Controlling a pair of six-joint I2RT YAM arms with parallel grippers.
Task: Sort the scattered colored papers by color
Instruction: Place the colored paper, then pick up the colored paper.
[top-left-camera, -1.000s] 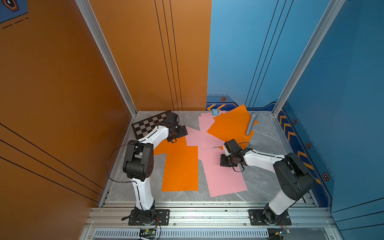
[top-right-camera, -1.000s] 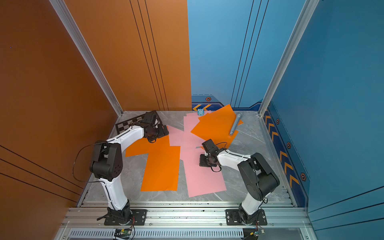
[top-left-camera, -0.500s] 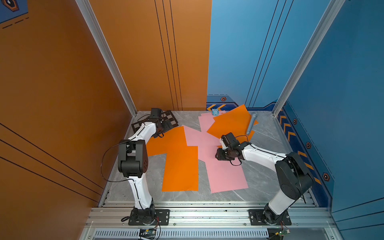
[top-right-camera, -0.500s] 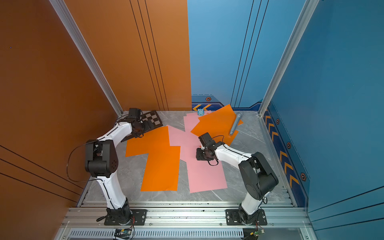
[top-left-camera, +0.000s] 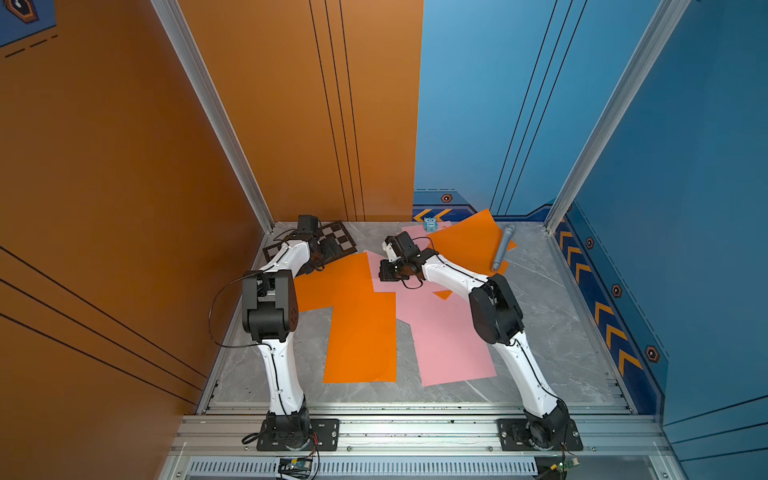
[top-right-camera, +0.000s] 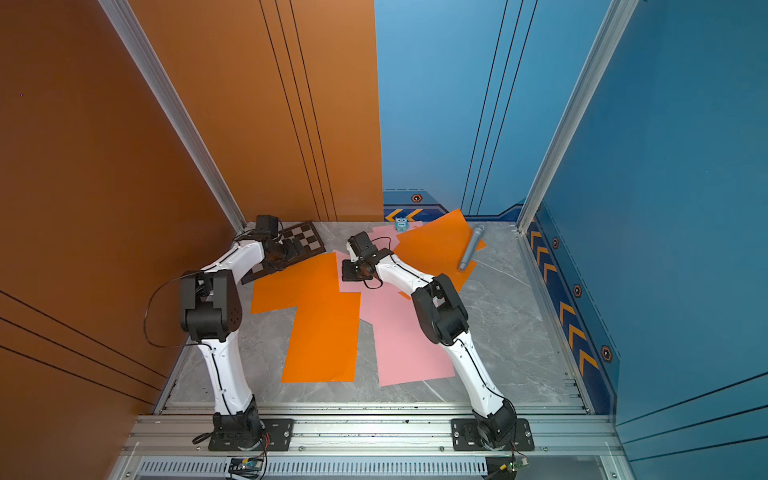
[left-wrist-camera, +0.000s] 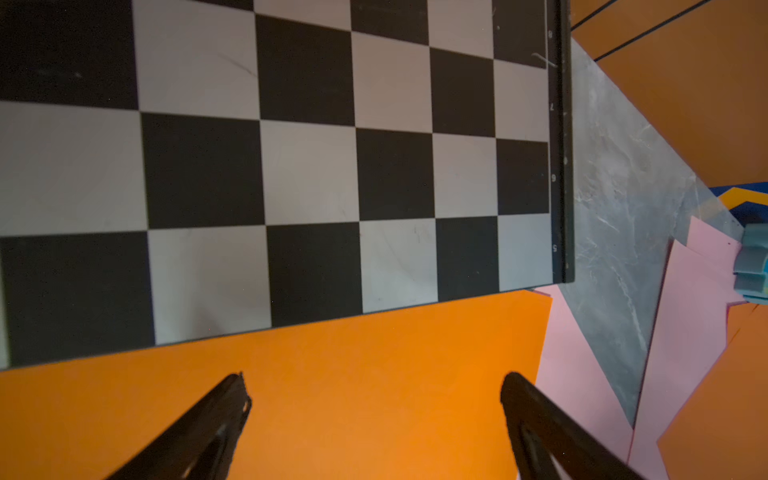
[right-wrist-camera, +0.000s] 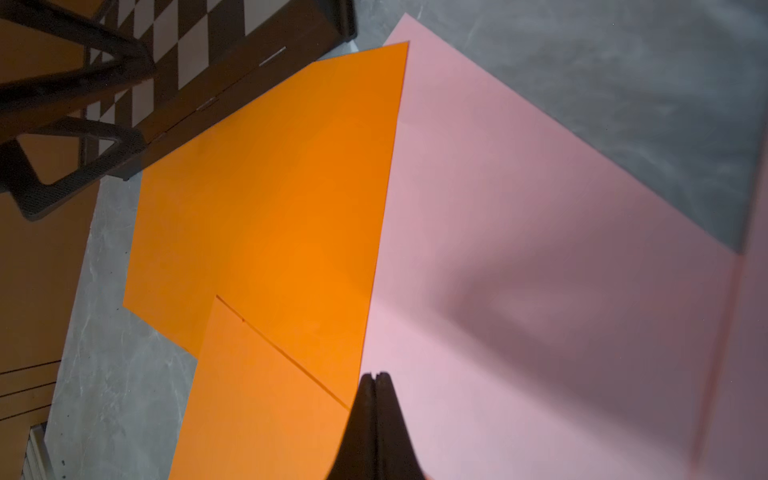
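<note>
Two orange papers (top-left-camera: 357, 316) overlap in an L on the left of the floor, and a third orange sheet (top-left-camera: 469, 245) lies at the back right. Pink papers (top-left-camera: 449, 345) spread across the middle, with more pink (top-left-camera: 411, 230) at the back. My left gripper (top-left-camera: 332, 249) hovers open at the chessboard's near edge; in the left wrist view its fingers (left-wrist-camera: 374, 395) straddle bare orange paper (left-wrist-camera: 374, 345). My right gripper (top-left-camera: 386, 272) is shut and empty, its tips (right-wrist-camera: 376, 376) at the seam between orange (right-wrist-camera: 270, 208) and pink (right-wrist-camera: 540, 249).
A black-and-grey chessboard (top-left-camera: 340, 237) lies in the back-left corner, partly on an orange sheet. A grey cylinder (top-left-camera: 503, 249) rests on the back-right orange sheet. A small blue toy (top-left-camera: 430, 225) stands at the back wall. Walls close in three sides.
My left gripper has drawn back from the middle toward the back-left corner, uncovering the orange sheet. My right gripper has moved left and toward the back across the pink paper.
</note>
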